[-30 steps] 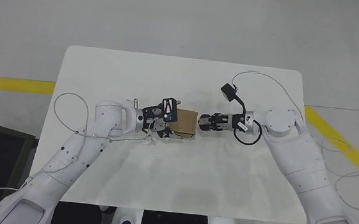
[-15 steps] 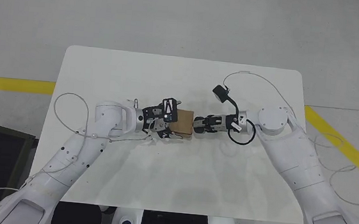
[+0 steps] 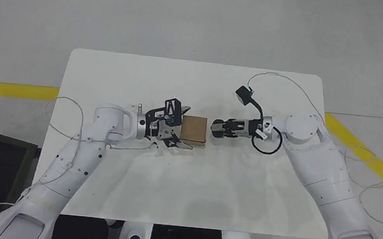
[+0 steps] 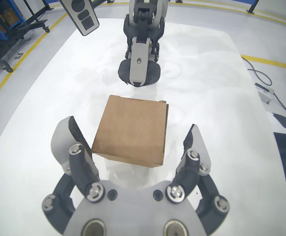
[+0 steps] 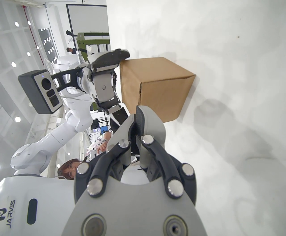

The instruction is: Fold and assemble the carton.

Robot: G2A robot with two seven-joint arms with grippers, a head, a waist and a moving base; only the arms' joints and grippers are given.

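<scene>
The carton (image 3: 195, 129) is a small brown cardboard box, folded into a closed cube, standing on the white table (image 3: 113, 78) near its middle. In the left wrist view the carton (image 4: 131, 131) sits just ahead of my left gripper (image 4: 131, 134), which is open, its fingers to either side of the near face and apart from it. My right gripper (image 3: 214, 129) is shut with nothing in it, a short gap from the carton's opposite side. In the right wrist view the carton (image 5: 154, 87) lies just beyond the closed fingertips (image 5: 138, 111).
Bare table surface lies all around the carton. Loose cables (image 3: 287, 83) trail over the table's far right part. A yellow floor line (image 3: 16, 90) runs past the table on both sides.
My left gripper has stayed open and drawn back to the left. My right gripper pushed in toward the carton, then backed off slightly to the right.
</scene>
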